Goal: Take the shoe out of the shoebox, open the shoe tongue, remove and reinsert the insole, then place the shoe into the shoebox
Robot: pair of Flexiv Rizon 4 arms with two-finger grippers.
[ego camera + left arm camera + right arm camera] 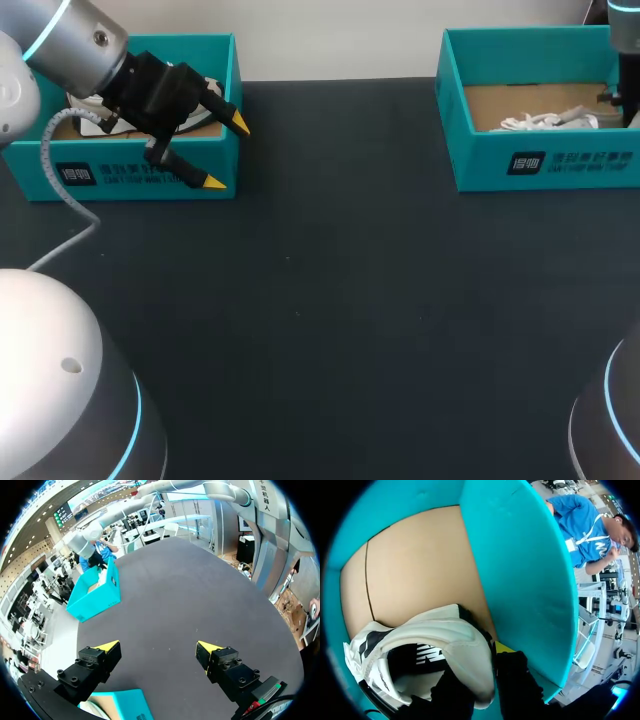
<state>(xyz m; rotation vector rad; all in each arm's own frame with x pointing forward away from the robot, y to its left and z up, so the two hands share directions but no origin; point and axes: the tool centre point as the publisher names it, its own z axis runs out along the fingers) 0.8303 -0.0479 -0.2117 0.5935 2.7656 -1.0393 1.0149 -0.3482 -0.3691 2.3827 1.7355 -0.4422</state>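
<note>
While left gripper (pixel 227 153) hangs open, right gripper (pixel 482 667) pinches shoe (pixel 445 635) (inside shoebox (pixel 520 555)).

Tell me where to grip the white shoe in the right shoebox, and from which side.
Best grip the heel collar of the white shoe, coming down from above and straddling it, inside the opening and behind the heel. The collar is a thin rim facing up, and the shoebox walls close off side approaches.

The surface (pixel 330 300) was dark and matt, the left shoebox (pixel 120 190) and right shoebox (pixel 545 130) were smooth teal card outside and raw brown cardboard within, the shoe (pixel 445 640) looked like smooth white leather with black lining, and the left arm (pixel 75 40) was satin silver metal.
</note>
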